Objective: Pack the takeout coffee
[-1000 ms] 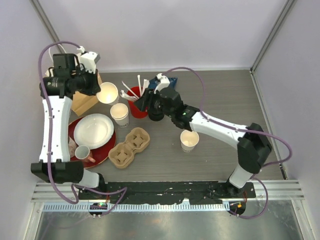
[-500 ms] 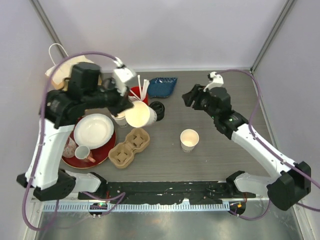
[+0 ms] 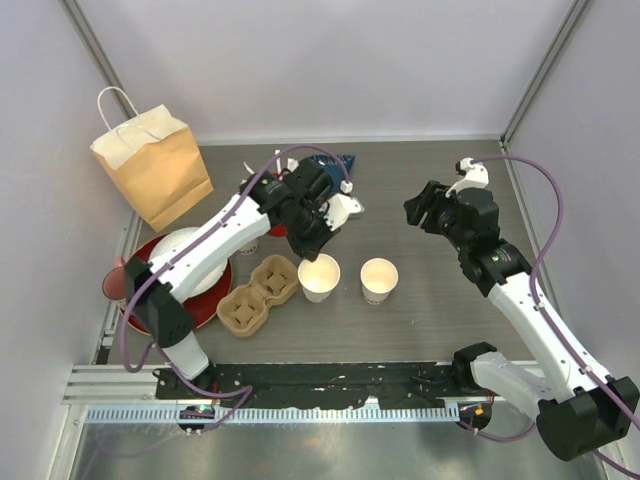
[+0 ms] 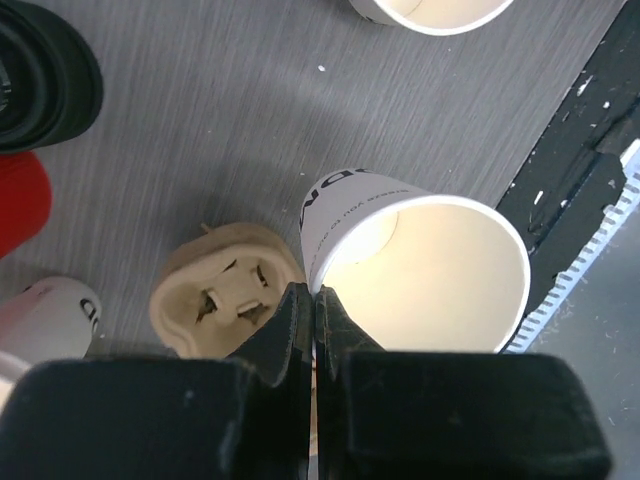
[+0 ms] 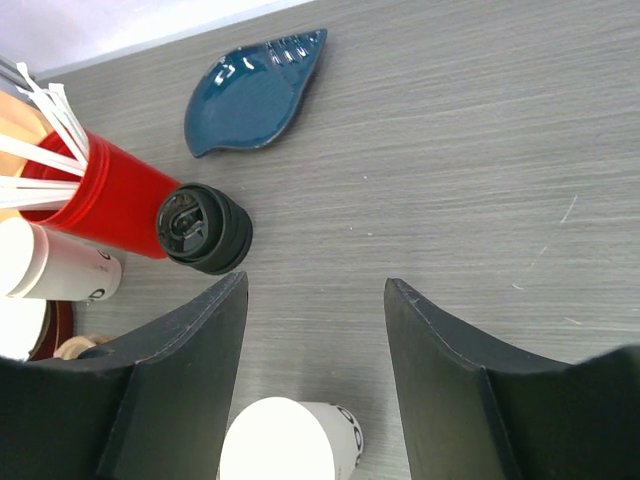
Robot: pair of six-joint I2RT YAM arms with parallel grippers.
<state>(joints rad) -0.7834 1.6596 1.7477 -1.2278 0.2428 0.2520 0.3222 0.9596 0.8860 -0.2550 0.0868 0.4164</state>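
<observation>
The left arm rises from its near-left base, runs far and to the right over the red plate (image 3: 205, 312), then bends at the wrist so that the left hand (image 4: 312, 305) points down toward the near side. Its fingers are pressed together on the rim of the middle cup (image 3: 319, 277), one inside the wall and one outside. That cup is lidless and sits just right of the cardboard carrier (image 3: 258, 293). From the wrist view it looks tilted, and whether its base rests on the worktop (image 3: 440, 300) cannot be told. The right cup (image 3: 379, 279), also open, stands alone on the worktop just beside it, and the two do not touch. The left cup (image 5: 60, 265) stands farther left, next to the red cup (image 5: 100, 195) of white sticks and partly under the left arm. The right arm reaches from its near-right base toward the far side, its forearm angled left. The right hand (image 5: 315, 282) hangs above bare worktop with its fingers wide apart and nothing between them. Its camera looks down on a stack of black lids (image 5: 205, 228) and a blue dish (image 5: 260, 95). A paper bag (image 3: 152, 170) stands at the far left.
</observation>
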